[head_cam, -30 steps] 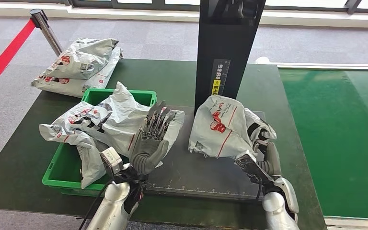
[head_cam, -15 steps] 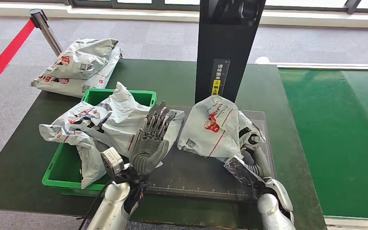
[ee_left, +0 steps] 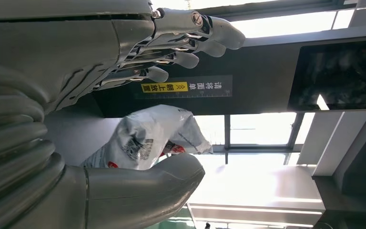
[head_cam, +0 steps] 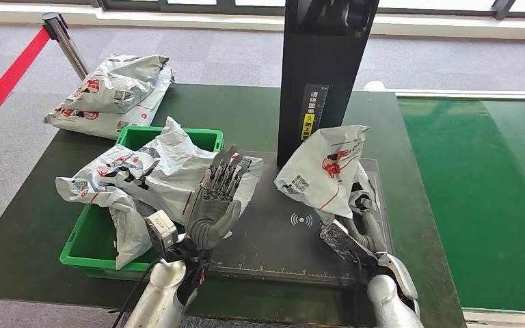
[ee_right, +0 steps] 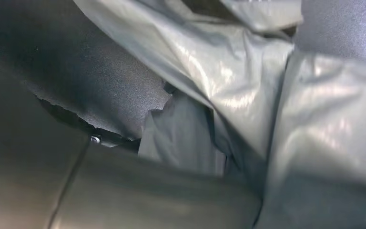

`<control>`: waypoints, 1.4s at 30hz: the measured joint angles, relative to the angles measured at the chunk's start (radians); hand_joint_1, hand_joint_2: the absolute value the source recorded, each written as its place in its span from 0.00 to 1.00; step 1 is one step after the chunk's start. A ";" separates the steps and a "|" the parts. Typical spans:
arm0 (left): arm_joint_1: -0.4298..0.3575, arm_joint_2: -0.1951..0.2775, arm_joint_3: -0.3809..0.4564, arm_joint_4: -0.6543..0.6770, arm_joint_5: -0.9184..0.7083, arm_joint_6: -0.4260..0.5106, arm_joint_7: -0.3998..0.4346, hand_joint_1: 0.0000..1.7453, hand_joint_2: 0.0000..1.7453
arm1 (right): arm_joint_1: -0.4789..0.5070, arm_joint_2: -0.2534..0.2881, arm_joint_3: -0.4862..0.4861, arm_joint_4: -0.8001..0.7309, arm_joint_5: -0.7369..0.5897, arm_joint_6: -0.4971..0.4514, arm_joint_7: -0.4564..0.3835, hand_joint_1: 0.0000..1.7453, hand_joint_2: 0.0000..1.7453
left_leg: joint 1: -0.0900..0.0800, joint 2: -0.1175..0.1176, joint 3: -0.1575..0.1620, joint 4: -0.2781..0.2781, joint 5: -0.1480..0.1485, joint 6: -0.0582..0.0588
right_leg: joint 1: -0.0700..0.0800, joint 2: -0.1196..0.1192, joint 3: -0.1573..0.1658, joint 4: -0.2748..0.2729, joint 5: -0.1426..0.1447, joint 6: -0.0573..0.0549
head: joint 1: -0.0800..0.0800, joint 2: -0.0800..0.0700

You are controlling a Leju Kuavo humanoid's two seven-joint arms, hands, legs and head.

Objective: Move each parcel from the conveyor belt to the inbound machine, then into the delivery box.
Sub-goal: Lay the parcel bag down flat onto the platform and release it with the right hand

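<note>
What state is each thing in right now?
Held parcel: gripped by right hand, tilted above scanner plate.
Left hand: open, holding nothing.
Green bin: holds parcels, overflowing.
Two parcels: stacked at table corner.
Conveyor: bare.

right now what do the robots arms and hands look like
Both arms are silver metal tubes. The left hand has a grey rounded palm, dark slim fingers with pale tips, and a thick smooth grey thumb beside a ribbed grey wrist cover. A black cable runs down by the left forearm. The right hand looks darker, with a patterned grey wrist plate.
</note>
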 joint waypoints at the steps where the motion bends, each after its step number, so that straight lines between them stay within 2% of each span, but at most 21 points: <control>1: 0.000 0.000 0.000 0.000 0.000 0.000 0.000 0.00 1.00 | -0.001 -0.001 0.000 0.002 0.001 0.000 0.001 0.00 0.00 | 0.000 0.000 0.000 0.000 0.000 0.000 | 0.000 0.000 0.000 0.000 0.000 0.000 | 0.000 0.000; 19: 0.000 0.000 0.001 0.006 -0.002 0.004 0.002 0.00 1.00 | -0.007 -0.011 0.000 0.011 0.048 -0.066 0.045 0.00 0.00 | 0.000 0.000 0.000 0.000 0.000 0.000 | 0.000 0.000 0.000 0.000 0.000 0.000 | 0.000 0.000; 24: 0.002 0.000 0.001 0.006 -0.004 0.004 0.003 0.00 1.00 | 0.013 -0.011 0.000 -0.039 0.012 -0.079 -0.028 0.00 0.00 | 0.000 0.000 0.000 0.000 0.000 0.000 | 0.000 0.000 0.000 0.000 0.000 0.000 | 0.000 0.000; 34: 0.002 0.000 0.003 0.010 -0.008 0.004 0.003 0.00 1.00 | 0.036 -0.011 0.000 -0.142 -0.086 0.004 -0.170 0.00 0.00 | 0.000 0.000 0.000 0.000 0.000 0.000 | 0.000 0.000 0.000 0.000 0.000 0.000 | 0.000 0.000; 39: 0.002 0.000 0.004 0.011 -0.009 0.004 0.003 0.00 1.00 | 0.040 -0.011 0.000 -0.160 -0.094 0.007 -0.187 0.00 0.00 | 0.000 0.000 0.000 0.000 0.000 0.000 | 0.000 0.000 0.000 0.000 0.000 0.000 | 0.000 0.000; 42: 0.001 0.000 0.004 0.012 -0.010 0.006 0.003 0.00 1.00 | 0.040 -0.011 0.000 -0.167 -0.051 -0.035 -0.187 0.00 0.00 | 0.000 0.000 0.000 0.000 0.000 0.000 | 0.000 0.000 0.000 0.000 0.000 0.000 | 0.000 0.000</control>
